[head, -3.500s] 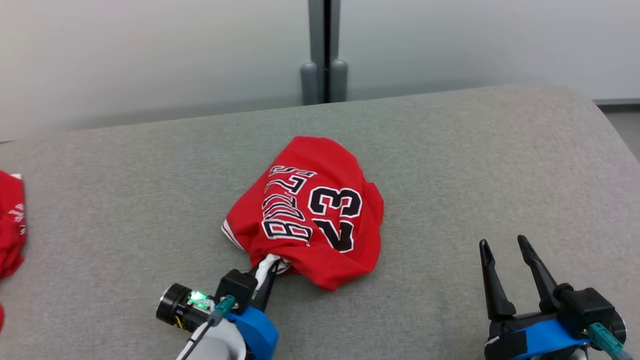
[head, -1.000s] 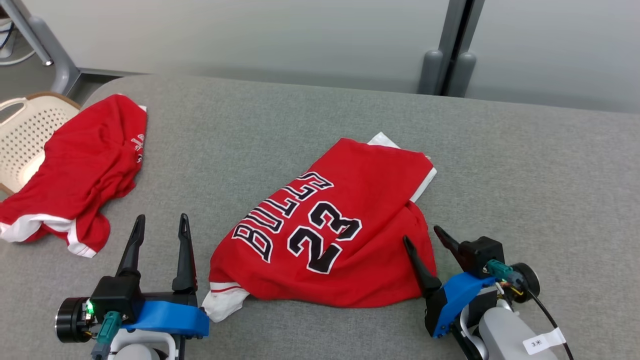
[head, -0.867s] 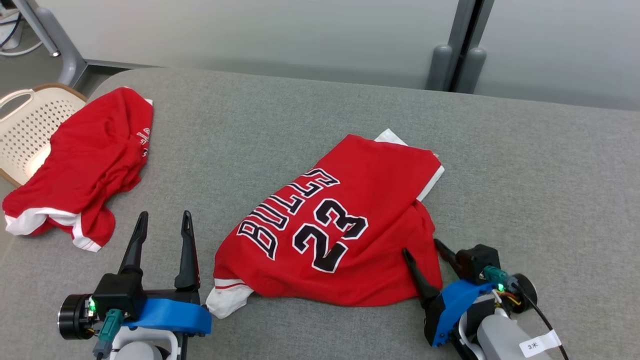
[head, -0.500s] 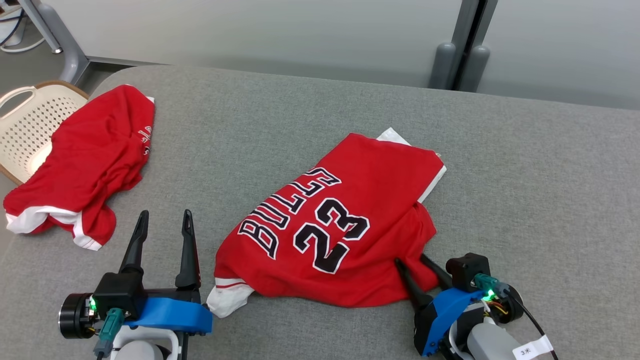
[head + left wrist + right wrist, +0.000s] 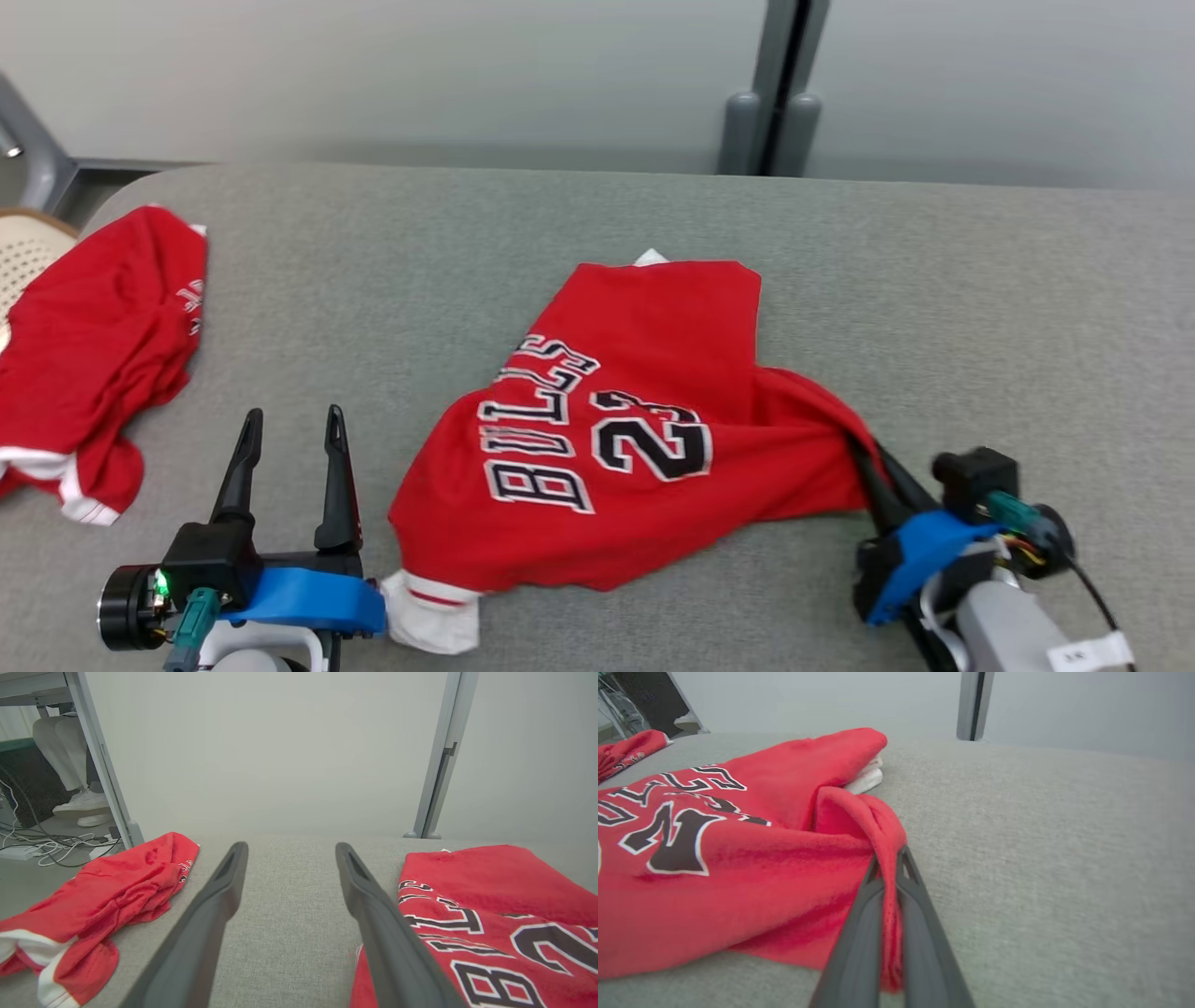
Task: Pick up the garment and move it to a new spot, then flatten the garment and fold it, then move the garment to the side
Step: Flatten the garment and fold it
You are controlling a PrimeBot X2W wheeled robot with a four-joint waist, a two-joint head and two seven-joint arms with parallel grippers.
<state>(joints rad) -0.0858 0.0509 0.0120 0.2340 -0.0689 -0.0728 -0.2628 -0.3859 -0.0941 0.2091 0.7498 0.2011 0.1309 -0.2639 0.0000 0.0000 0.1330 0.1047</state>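
The garment (image 5: 616, 439) is seen rumpled mid-worktop, its right corner clamped in the right pincer (image 5: 890, 856); the left pincer (image 5: 292, 415) is held wide, empty. Flattening is judged barely begun, w/ folding & the move aside left. The worktop (image 5: 980, 308) is clad in grey cloth, a 2nd red garment (image 5: 84, 327) draped at its left edge, pale wall (image 5: 373, 75) behind.

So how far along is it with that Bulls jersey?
Done: the jersey lies on the grey surface, print up but rumpled. In hand: the right fingers are shut on a bunched fold at its right edge; the left fingers stand open beside its white-trimmed corner, holding nothing. Left: flattening, folding, moving it aside.
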